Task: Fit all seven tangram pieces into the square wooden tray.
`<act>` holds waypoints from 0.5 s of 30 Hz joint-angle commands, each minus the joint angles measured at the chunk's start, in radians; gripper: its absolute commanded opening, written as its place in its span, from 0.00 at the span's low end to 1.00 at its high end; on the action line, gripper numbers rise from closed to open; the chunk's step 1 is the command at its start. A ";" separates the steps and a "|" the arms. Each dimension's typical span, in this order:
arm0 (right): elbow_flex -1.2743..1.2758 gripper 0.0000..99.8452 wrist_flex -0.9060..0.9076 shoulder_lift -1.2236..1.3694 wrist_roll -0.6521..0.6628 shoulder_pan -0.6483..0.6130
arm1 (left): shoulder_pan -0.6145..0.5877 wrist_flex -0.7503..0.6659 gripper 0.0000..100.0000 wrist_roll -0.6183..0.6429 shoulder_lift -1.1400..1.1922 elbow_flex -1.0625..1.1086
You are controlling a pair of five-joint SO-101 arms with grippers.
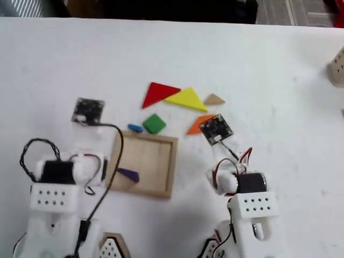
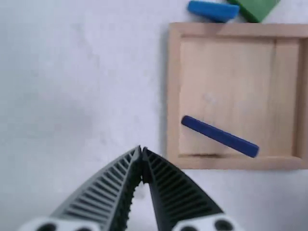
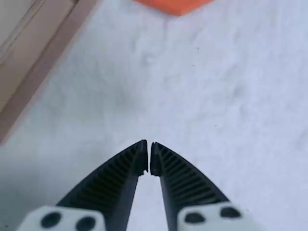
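**One in, six loose**

My left pincer and right pincer are both pressed together, empty, over the counter either side of the tray. The purple piece lies askew inside; the orange piece and others sit outside. Flat pieces may skid when nudged, and the crooked one could block seating.

The wooden tray holds 1 purple piece, with a blue piece and a green piece just outside.
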 commanded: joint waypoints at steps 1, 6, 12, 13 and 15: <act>-0.006 0.02 -0.019 -0.008 0.009 0.005 | 0.145 0.021 0.02 -0.063 -0.054 0.017; -0.003 0.02 -0.030 -0.008 0.008 0.008 | 0.400 0.018 0.02 -0.074 0.094 -0.002; 0.009 0.02 -0.047 -0.008 0.008 0.010 | 0.564 0.014 0.02 -0.003 0.243 -0.069; 0.009 0.02 -0.047 -0.008 0.008 0.010 | 0.573 -0.002 0.02 0.006 0.255 -0.069; 0.009 0.02 -0.047 -0.008 0.008 0.010 | 0.572 -0.046 0.02 0.025 0.278 -0.066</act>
